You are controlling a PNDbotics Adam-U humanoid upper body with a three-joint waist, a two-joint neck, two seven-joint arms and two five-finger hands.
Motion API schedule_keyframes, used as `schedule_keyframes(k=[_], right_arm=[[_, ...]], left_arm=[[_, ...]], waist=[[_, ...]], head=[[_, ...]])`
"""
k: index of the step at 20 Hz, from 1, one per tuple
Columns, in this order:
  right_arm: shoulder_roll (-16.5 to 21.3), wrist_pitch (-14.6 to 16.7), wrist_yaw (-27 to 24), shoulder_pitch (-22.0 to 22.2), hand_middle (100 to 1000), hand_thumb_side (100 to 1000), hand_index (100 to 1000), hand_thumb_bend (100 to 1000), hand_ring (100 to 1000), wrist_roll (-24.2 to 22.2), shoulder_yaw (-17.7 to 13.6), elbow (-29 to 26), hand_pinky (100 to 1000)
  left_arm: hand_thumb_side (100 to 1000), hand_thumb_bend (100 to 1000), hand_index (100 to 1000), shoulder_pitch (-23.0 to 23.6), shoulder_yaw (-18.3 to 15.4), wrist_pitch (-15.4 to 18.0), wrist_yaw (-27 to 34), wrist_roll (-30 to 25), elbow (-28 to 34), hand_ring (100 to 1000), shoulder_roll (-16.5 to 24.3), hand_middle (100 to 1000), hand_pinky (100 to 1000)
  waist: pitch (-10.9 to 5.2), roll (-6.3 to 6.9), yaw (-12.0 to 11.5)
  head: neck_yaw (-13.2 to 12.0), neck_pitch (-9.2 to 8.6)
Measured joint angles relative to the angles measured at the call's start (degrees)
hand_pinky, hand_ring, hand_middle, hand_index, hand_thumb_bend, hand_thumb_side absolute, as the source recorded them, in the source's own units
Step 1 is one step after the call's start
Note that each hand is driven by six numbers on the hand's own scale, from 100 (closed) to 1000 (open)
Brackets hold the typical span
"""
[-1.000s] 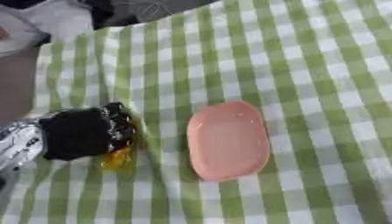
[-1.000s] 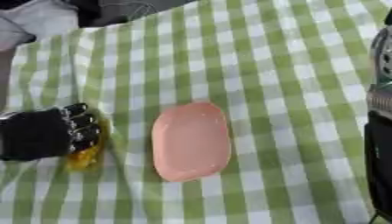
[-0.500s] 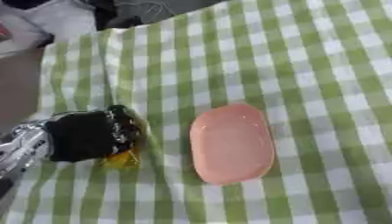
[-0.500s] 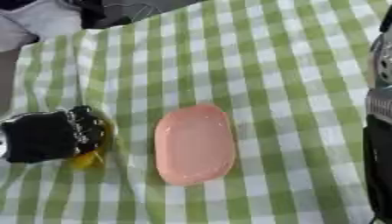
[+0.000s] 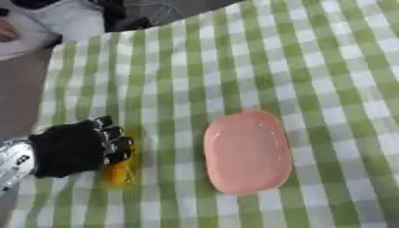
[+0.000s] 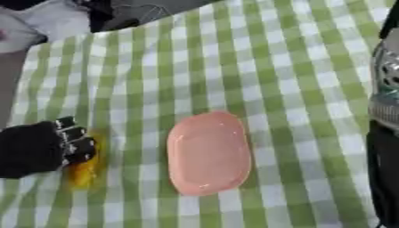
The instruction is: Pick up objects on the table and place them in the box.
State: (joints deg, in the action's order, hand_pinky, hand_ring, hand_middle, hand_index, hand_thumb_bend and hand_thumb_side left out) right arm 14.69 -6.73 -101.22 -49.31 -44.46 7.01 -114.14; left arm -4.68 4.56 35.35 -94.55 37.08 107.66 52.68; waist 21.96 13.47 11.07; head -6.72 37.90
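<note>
Right eye view only: the robot's right arm point(image 6: 384, 111) shows along the right edge, silver-grey above and black below; its hand is not visible, so I cannot tell its state
Left eye view only: a silver wrist section point(image 5: 14, 161) behind the left hand, and a pale item with a reddish patch point(image 5: 9, 33) at the far left edge, off the cloth
Both views: nearly the same scene, shifted sideways
Left hand point(image 5: 76, 148): black, low at the left side of the cloth, knuckles up, fingers point(image 5: 117, 144) curled down over the yellow object; whether they actually pinch it cannot be told
Yellow object point(image 5: 120, 173): small, orange-yellow, lying on the cloth directly at and under the left hand's fingertips, left of the pink dish and apart from it; its shape is too blurred to name
Pink dish point(image 5: 247, 152): a rounded square, shallow, with a raised rim, lying flat near the middle of the cloth, untouched, nothing in it
Tablecloth point(image 5: 257, 58): green and white check, covering the table
Far edge: dark and grey-white shapes point(image 6: 93, 15) beyond the cloth, too blurred to identify
Writing, brands, labels: none can be read on any item
</note>
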Motion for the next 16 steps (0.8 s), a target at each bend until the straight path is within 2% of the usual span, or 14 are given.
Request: schedule_keyframes(k=[4,7,8,11,12,13,15,16], right_arm=[[0.02,0.20,-0.06,0.45,748,1000,1000,100,696,0.76,0.00,0.00,608],[0.03,0.42,-0.17,0.49,746,1000,1000,100,693,1.31,0.00,0.00,605],[0.03,0.51,-0.20,0.52,745,1000,1000,100,693,1.42,0.01,0.00,604],[0.03,0.66,-0.51,0.61,744,1000,1000,100,692,1.69,0.01,0.00,603],[0.03,0.70,-0.60,0.61,744,1000,1000,100,691,1.74,0.01,0.00,603],[0.03,0.73,-0.62,0.61,743,1000,1000,100,691,1.77,0.01,0.00,602],[0.03,0.77,-0.62,0.61,743,1000,1000,100,690,1.74,0.03,0.00,602],[0.03,0.81,-0.62,0.61,743,1000,1000,100,690,1.69,0.03,0.00,602]], left_arm=[[100,738,401,0.74,-4.25,-1.28,4.37,1.28,1.04,355,1.38,350,253],[100,741,423,0.64,-6.30,-2.16,7.06,2.16,0.81,375,2.21,369,269],[100,742,449,0.56,-6.78,-2.30,7.90,2.30,0.65,398,2.26,391,278],[100,773,619,0.41,-7.29,-2.23,9.92,2.23,-0.03,514,2.44,518,376],[244,848,743,0.55,-7.26,-1.98,10.27,1.98,-0.40,616,2.58,623,489],[345,875,790,0.81,-6.95,-1.43,10.35,1.43,-0.79,659,2.85,673,535],[482,907,839,1.23,-6.14,0.06,10.02,-0.06,-0.94,709,3.32,723,586],[491,926,846,1.28,-5.65,0.76,9.85,-0.76,-0.87,716,3.48,725,592]], waist=[[-0.76,-0.02,-0.61],[-1.12,-0.02,-0.85],[-1.18,-0.02,-0.94],[-1.54,-0.02,-0.94],[-1.54,-0.02,-0.91],[-1.54,-0.02,-0.85],[-1.55,-0.02,-0.63],[-1.55,-0.02,-0.60]], head=[[0.24,-0.43],[0.25,-0.48],[0.25,-0.48],[0.26,-0.55],[0.28,-0.69],[0.44,-0.79],[0.63,-0.92],[0.64,-0.92]])
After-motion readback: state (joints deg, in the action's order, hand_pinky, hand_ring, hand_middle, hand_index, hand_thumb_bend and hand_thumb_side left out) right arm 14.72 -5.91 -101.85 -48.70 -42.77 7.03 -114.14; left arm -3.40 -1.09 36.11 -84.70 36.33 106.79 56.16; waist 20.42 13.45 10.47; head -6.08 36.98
